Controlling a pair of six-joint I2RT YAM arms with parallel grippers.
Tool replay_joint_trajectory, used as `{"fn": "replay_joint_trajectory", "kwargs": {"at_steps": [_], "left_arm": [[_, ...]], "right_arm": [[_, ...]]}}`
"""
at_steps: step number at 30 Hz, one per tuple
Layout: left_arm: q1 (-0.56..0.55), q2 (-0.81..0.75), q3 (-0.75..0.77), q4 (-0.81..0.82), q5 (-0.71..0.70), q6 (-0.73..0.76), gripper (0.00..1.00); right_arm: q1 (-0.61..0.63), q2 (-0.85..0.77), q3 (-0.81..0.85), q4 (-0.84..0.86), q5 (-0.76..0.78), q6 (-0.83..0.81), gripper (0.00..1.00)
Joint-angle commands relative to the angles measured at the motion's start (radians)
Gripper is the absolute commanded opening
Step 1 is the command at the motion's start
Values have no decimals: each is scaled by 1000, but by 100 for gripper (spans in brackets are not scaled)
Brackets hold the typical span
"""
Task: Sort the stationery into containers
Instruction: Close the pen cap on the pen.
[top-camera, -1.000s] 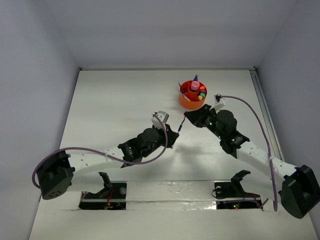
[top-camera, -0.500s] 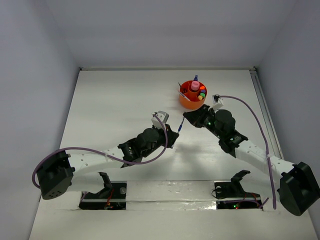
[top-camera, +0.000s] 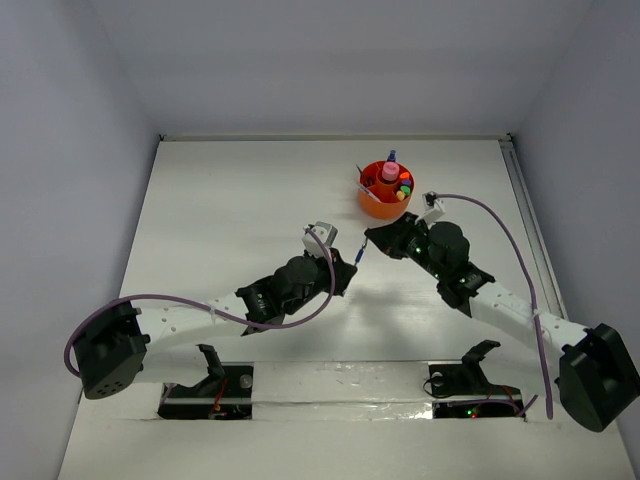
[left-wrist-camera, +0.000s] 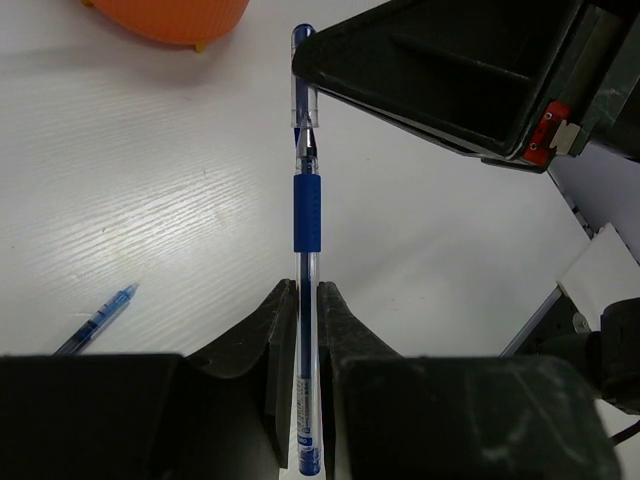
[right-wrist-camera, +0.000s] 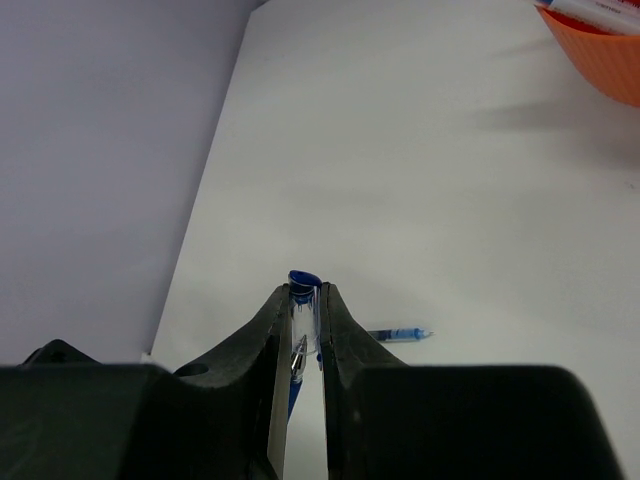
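**Right arm edged toward seven o'clock along the shared pen**

Between the narrowly set fingers of the left gripper (left-wrist-camera: 305, 292) the blue pen (left-wrist-camera: 306, 215) is pinched by its barrel. Its capped end is clamped by the right gripper (right-wrist-camera: 301, 296). The orange tub (top-camera: 376, 210), at one o'clock of the pen, is already well filled. The task is judged nearly done: this pen and a second pen (left-wrist-camera: 100, 318), lying on the table (top-camera: 230, 200), remain to be binned.

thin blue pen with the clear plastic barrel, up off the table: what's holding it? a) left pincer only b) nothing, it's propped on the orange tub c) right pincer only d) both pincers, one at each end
d: the left pincer is shut on the thin blue pen with a clear plastic barrel at its rear end, and the right pincer is closed around its capped tip.
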Motion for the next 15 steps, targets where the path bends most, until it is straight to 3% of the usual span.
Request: {"fn": "replay_joint_trajectory", "kwargs": {"at_steps": [1,15], "left_arm": [[-6,-22,35,28,-28,9,0],[-6,0,49,45,-54,26,0]], "right_arm": [[11,-24,-11,51,4,5,1],[20,-24,-22,75,-65,80,1]]}}
